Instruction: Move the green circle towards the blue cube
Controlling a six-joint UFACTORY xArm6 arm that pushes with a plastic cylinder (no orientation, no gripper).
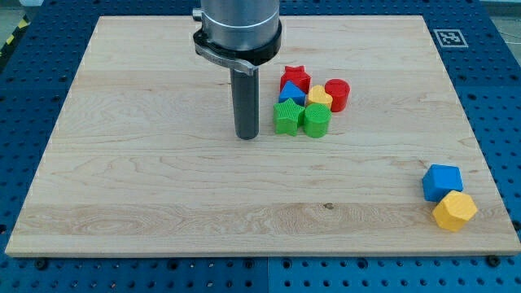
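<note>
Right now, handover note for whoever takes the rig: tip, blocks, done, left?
My tip is down on the wooden board, just to the view's left of the cluster, beside the green star block; contact cannot be told.
The green circle sits at the cluster's bottom right, packed against that green block, with the yellow heart, blue triangle, red star and red cylinder around it.
The blue cube is far off near the board's bottom right corner, touching the yellow hexagon.
Done: nothing visible. Left: the whole push, toward the view's bottom right.
</note>
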